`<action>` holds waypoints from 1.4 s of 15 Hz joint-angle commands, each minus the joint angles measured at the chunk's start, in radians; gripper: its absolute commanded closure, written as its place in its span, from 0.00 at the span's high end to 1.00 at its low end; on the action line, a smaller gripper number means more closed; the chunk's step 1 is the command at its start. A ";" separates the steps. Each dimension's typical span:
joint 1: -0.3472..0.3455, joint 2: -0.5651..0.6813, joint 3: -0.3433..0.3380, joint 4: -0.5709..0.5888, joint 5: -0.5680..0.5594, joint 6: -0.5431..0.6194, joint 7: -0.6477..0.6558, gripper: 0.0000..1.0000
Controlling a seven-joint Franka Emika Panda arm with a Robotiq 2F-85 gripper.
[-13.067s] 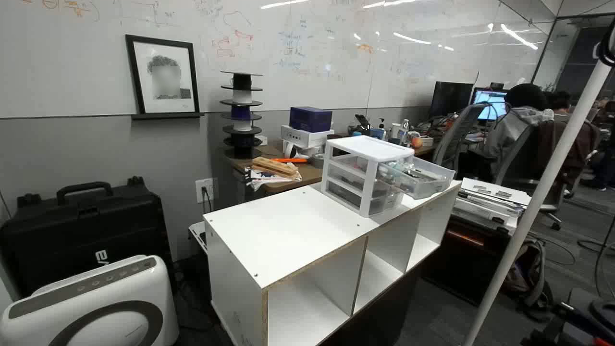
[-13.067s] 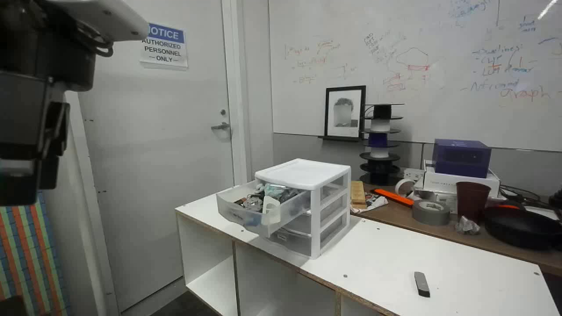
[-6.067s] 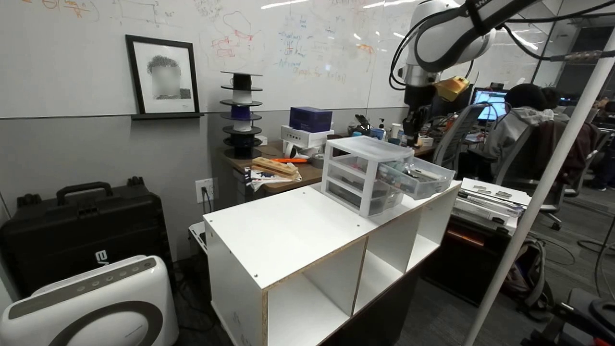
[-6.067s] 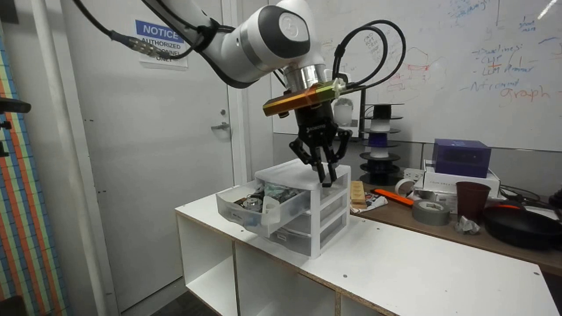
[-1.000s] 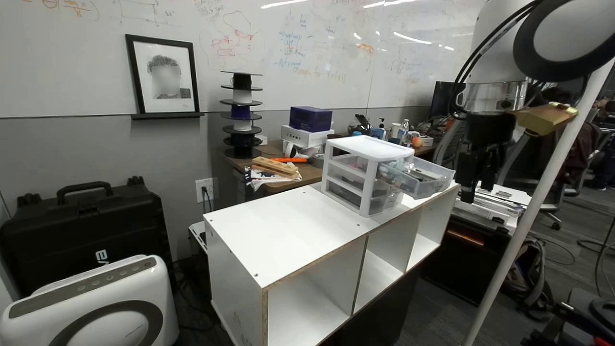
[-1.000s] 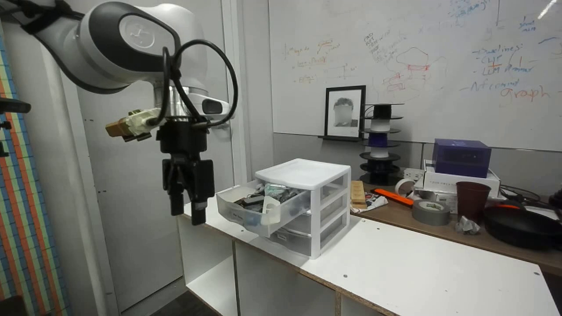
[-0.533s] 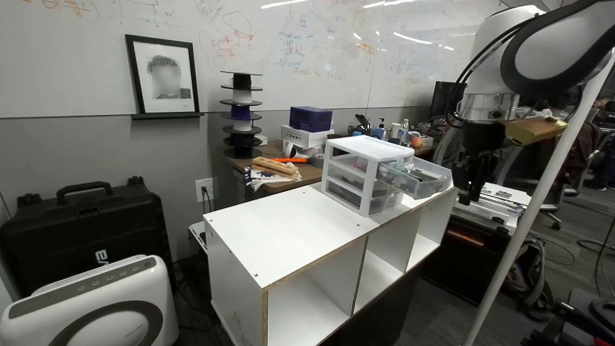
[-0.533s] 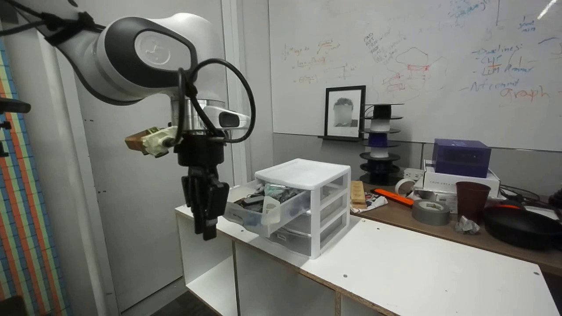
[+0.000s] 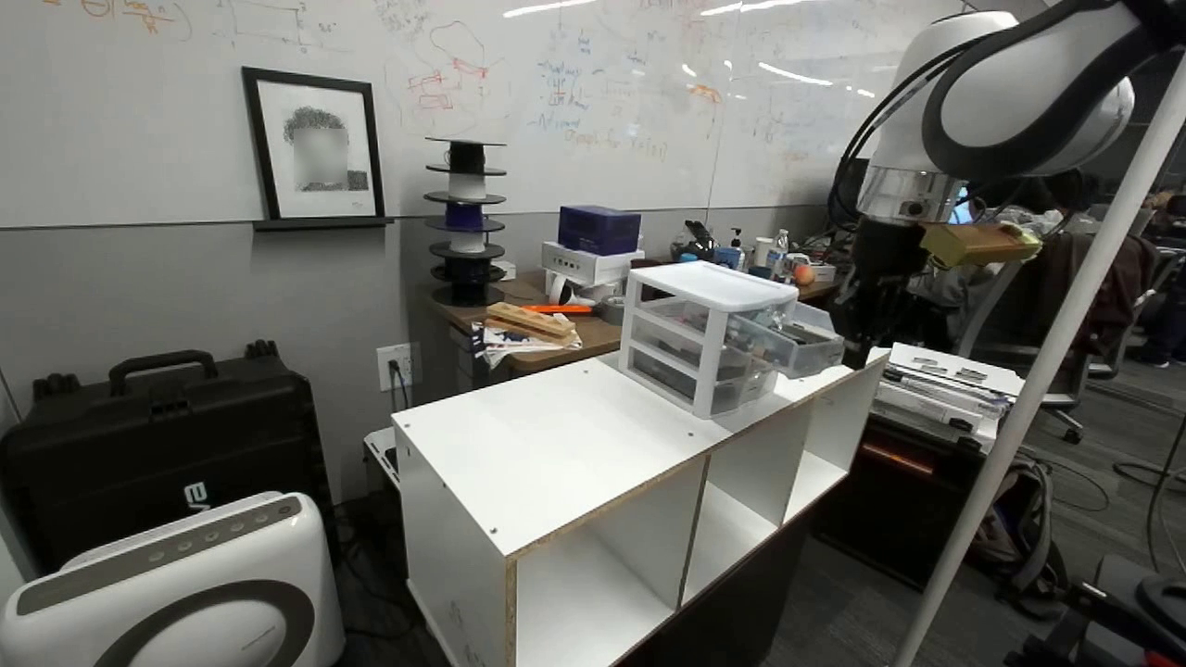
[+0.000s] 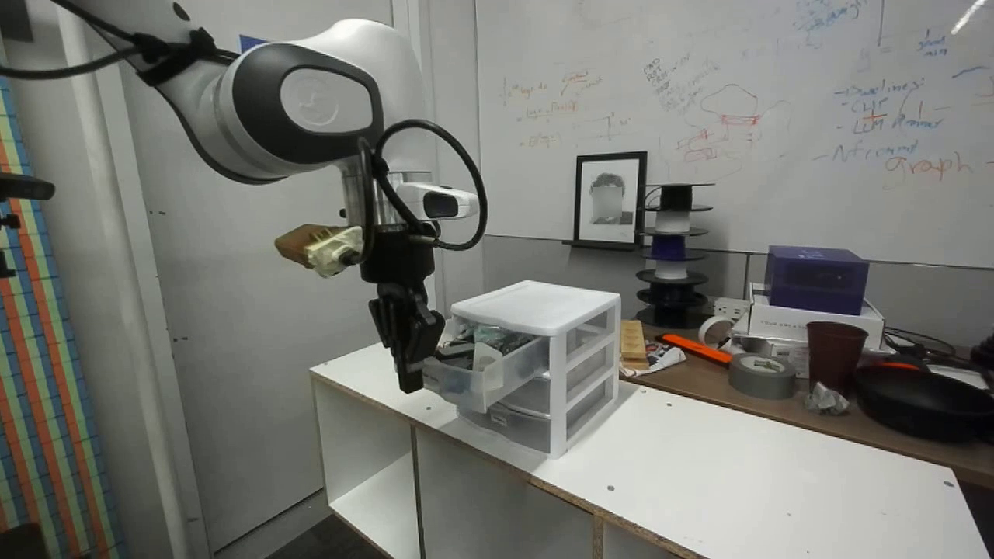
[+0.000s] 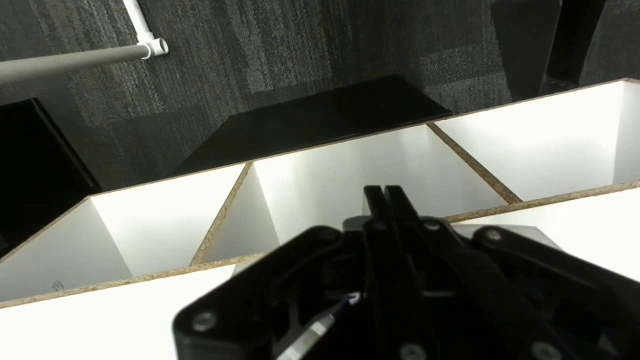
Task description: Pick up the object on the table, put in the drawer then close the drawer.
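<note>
The top drawer [image 10: 466, 388] of the white plastic drawer unit [image 10: 536, 304] stands partly pulled out, full of mixed small items. Among them lies a dark, flat, elongated object [image 10: 455, 355], probably the one from the table; the gripper partly covers this area. My gripper [image 10: 411, 379] points down just outside the drawer's front, seemingly touching it. In the wrist view its fingers [image 11: 400, 200] stand together, with nothing gripped between them. In an exterior view the drawer [image 9: 811, 355] also shows beside the dark gripper [image 9: 860, 335].
The drawer unit stands on a white shelf [image 10: 738, 466] with open compartments below its front edge. A pale pole [image 9: 1028, 389] rises near the arm. Behind, a brown desk holds a tape roll [image 10: 762, 376], a dark red cup [image 10: 835, 353] and a black pan [image 10: 924, 402].
My gripper has shut and moved toward the drawer unit. The top drawer has slid partway inward. The small dark object seen on the white surface 13 seconds ago is gone from there.
</note>
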 commanded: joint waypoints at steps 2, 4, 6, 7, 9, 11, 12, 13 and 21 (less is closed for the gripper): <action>0.004 0.080 0.000 0.090 0.018 0.057 0.013 0.11; 0.004 0.106 -0.001 0.120 0.026 0.074 0.012 0.10; 0.010 0.134 0.003 0.159 0.042 0.071 0.023 0.09; 0.008 0.150 0.003 0.182 0.065 0.076 0.016 0.10; 0.011 0.175 0.005 0.219 0.085 0.083 0.029 0.10; 0.010 0.205 0.005 0.257 0.109 0.098 0.020 0.10; 0.015 0.216 0.005 0.274 0.104 0.105 0.034 0.09; 0.018 0.230 0.004 0.292 0.101 0.111 0.038 0.09; 0.020 0.196 -0.017 0.277 -0.008 -0.036 -0.002 0.41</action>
